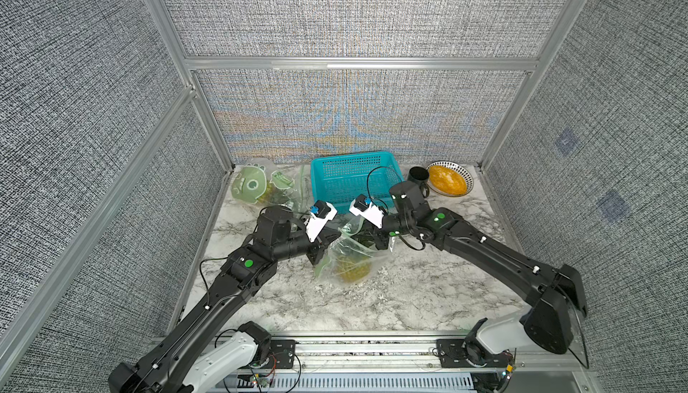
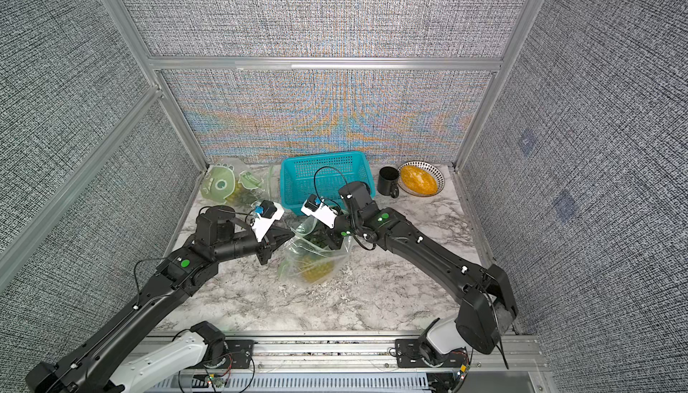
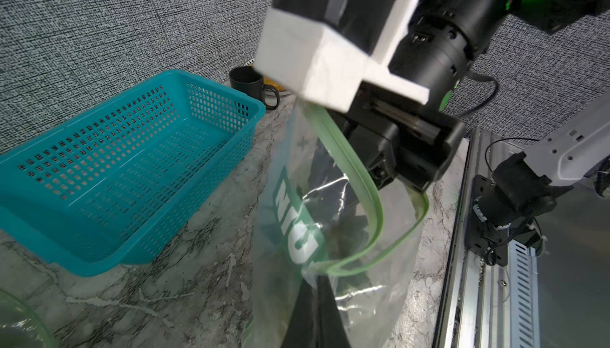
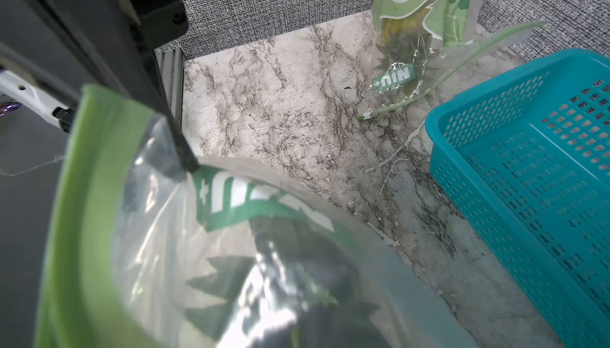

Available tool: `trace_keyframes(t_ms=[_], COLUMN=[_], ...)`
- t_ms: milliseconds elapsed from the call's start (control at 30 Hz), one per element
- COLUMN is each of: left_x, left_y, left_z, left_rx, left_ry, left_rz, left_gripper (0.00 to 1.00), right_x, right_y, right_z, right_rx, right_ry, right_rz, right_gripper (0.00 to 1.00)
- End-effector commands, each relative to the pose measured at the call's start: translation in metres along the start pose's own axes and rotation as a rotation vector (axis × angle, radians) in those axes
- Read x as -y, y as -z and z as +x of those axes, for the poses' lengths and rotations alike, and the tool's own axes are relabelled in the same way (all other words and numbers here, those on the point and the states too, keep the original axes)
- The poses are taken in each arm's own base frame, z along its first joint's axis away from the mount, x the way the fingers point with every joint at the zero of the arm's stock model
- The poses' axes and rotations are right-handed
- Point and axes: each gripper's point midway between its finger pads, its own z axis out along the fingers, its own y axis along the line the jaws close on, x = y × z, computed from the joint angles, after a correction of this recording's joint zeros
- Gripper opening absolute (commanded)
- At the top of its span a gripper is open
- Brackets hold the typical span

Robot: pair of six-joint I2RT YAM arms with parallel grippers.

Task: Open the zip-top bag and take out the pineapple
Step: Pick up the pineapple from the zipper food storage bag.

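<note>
In both top views the bag (image 1: 348,260) stands mouth up on the desk (image 1: 409,298) between the arms. The pineapple (image 1: 353,271) is inside, its yellow body low in the bag. The left end effector (image 2: 289,234) is clenched on the bag's rim. The right end effector (image 1: 368,240) dips into the open mouth. At the back wall are a basket (image 1: 353,156), a second bag (image 1: 257,184), a mug (image 1: 419,177) and a bowl (image 1: 446,178).

In the left wrist view the left fingers (image 3: 325,320) pinch a corner of the rim. The green zip strip gapes in a loop, and the right end effector reaches down through it among dark leaves.

In the right wrist view the left fingers (image 4: 181,151) clamp the plastic beside the green strip. The right fingertips are blurred behind plastic and leaves, so I cannot tell whether they are released or grasping.
</note>
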Motion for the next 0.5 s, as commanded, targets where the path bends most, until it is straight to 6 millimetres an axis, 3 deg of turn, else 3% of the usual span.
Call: trace_keyframes(t_ms=[0,167,467], left_x=[-0.015,-0.034,-0.039], left_y=[0.002,0.008,0.006], left_z=[-0.002,0.001,0.001], left_rx=[0.015,0.030,0.044], left_ry=[0.012,0.062,0.113], left_rz=[-0.091,-0.212,-0.234], left_gripper=[0.00,0.00,0.00], right_x=[-0.002,-0.007,-0.022], right_y=[0.011,0.021,0.028], right_z=[-0.014,-0.019,-0.026], right_rx=[0.051,0.070,0.083], right_ry=[0.052,0.061,0.063], right_rz=[0.022,0.025,-0.047], right_gripper=[0.00,0.00,0.00])
